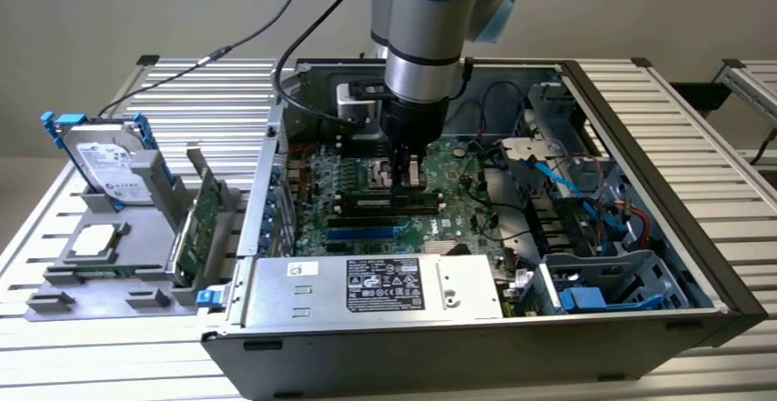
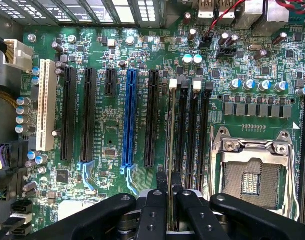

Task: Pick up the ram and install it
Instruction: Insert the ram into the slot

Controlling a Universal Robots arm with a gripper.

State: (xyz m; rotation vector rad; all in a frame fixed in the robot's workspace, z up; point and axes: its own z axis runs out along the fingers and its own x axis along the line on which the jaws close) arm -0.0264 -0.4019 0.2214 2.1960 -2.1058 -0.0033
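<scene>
One ram (image 2: 171,130): you see it edge-on in the wrist view, a long, thin, greenish-gold strip.
Place: it runs along the memory slot next to a long black expansion slot (image 2: 152,117). You cannot tell whether it is seated.
Gripper (image 2: 168,182): clamped narrow on the ram's middle, with a black finger (image 2: 161,181) against each face.
Arm (image 1: 425,65): in the exterior view it reaches straight down into the open case (image 1: 680,237), over the motherboard (image 2: 110,135).
Neighbours: three black memory slots (image 2: 194,130) lie just beside the ram, with the CPU socket (image 2: 252,172) beyond them.
In your way: a white latch (image 2: 173,84) sits at the slot's far end.
Outside: a hard drive (image 1: 104,160) and an expansion card (image 1: 200,219) stand upright at the exterior view's left, close together.
</scene>
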